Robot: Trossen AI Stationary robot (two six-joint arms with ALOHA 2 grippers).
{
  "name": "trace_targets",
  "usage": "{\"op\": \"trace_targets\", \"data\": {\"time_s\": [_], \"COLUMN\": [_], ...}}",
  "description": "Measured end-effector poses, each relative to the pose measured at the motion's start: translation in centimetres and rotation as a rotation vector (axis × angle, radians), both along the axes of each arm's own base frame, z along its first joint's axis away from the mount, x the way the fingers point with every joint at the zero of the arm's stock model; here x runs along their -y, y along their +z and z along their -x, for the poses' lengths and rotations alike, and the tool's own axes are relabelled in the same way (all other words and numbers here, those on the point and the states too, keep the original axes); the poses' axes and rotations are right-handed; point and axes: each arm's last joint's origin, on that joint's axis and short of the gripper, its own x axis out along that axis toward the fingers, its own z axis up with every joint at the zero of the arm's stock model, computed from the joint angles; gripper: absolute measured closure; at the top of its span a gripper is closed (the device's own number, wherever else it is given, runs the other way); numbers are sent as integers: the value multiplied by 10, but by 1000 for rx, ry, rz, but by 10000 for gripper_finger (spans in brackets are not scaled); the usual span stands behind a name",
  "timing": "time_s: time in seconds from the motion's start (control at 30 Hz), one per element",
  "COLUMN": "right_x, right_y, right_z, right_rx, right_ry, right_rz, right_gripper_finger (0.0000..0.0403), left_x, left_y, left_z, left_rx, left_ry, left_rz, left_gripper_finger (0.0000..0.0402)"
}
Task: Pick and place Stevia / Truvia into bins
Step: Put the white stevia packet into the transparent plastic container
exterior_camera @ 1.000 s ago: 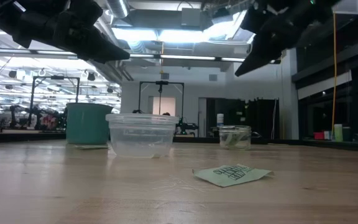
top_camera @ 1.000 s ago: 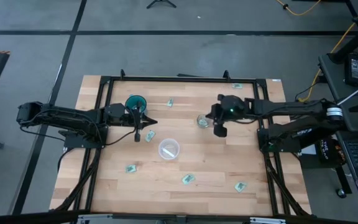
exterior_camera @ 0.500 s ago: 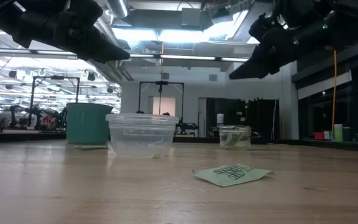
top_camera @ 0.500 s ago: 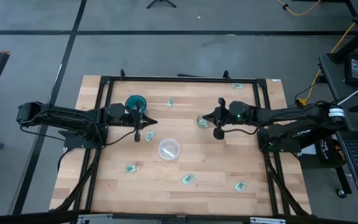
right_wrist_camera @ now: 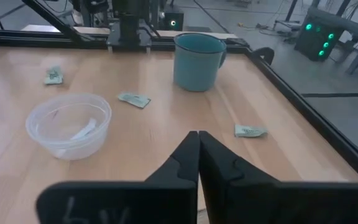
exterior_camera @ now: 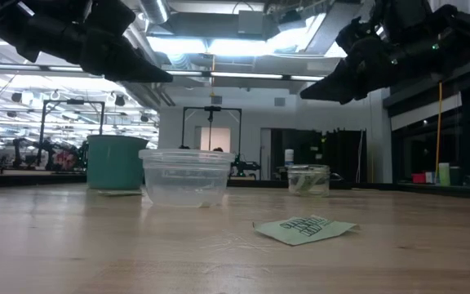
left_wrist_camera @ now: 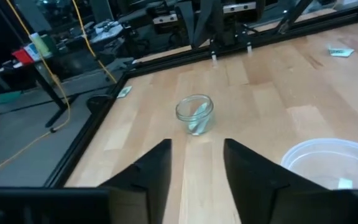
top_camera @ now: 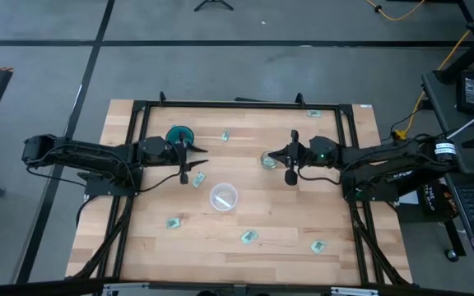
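Wooden table (top_camera: pixel 278 222), packets (top_camera: pixel 248 238) scattered apart from both arms' fingers

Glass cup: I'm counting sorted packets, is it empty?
Not empty: the clear glass cup holds a pale packet leaning inside.

packets loose on counter: 6, e.g. one (top_camera: pixel 248 237) | cups: 3 — teal (top_camera: pixel 178 136), clear glass (top_camera: pixel 268 159), whitish (top_camera: pixel 223 197) | arms: 2
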Motion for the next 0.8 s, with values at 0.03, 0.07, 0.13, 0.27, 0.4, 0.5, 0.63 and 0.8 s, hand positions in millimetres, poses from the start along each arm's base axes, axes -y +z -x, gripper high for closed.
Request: {"op": "trace_targets", "data": {"time_s": [0.03,0.07,0.13,0.27,0.4,0.5,0.63,0.8], "right_x": [0,0,0,0,1,1,1,1], "right_y": [0,0,0,0,2,3,3,3], "right_z": [0,0,0,0,0,-1,-1,-1], "right_rx": [-1,-1,-1,-1,12,20,18,16], "right_ry": [0,0,0,9,10,10,13,14], "right_rz": [0,0,1,38,55,58,68,75], "right_gripper_finger": [397,399,400,397,391,390,389,389], "left_x": [0,0,0,0,0,2,9,18], "left_y": [0,0,0,0,-2,-6,-6,11], "left_z": [0,0,0,0,1,1,1,-5], "left_rx": [2,5,13,29,40,17,14,-36], "left_ry": [2,5,14,37,86,123,164,239], "left_rz": [9,22,61,153,304,340,345,311], "left_gripper_finger": [249,241,231,224,229,232,233,233]}}
